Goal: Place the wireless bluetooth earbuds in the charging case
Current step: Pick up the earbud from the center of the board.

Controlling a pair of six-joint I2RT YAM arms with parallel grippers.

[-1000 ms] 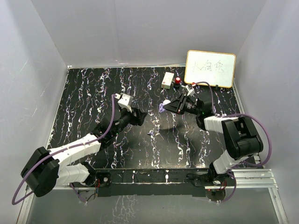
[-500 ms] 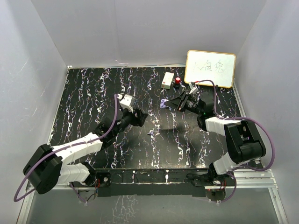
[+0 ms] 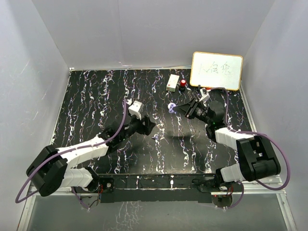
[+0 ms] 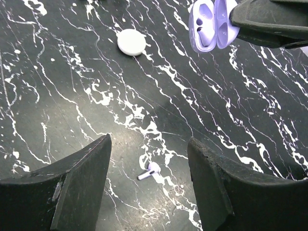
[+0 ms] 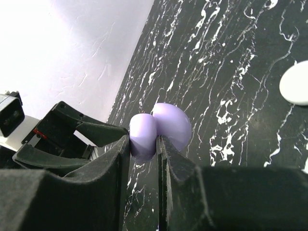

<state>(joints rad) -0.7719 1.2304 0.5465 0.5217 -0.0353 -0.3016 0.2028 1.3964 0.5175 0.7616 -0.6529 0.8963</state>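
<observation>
One tiny lilac earbud (image 4: 150, 171) lies on the black marble table, also seen in the top view (image 3: 155, 138). My left gripper (image 4: 148, 140) is open and empty, hovering above it with a finger on each side; it also shows in the top view (image 3: 149, 127). My right gripper (image 5: 143, 139) is shut on the lilac charging case (image 5: 144, 132) and holds it in the air, lid (image 5: 172, 124) open. In the left wrist view the open case (image 4: 211, 23) faces my left gripper, and what may be the second earbud sits inside. The case also shows in the top view (image 3: 172, 107).
A white round puck (image 4: 131, 42) lies on the table beyond the earbud, also in the right wrist view (image 5: 296, 83). At the back right stand a small white box (image 3: 172, 83), a red object (image 3: 183, 84) and a whiteboard (image 3: 216, 70). Grey walls enclose the table.
My left gripper has moved right and nearer, over the loose earbud. My right gripper has lifted the case slightly back and to the right.
</observation>
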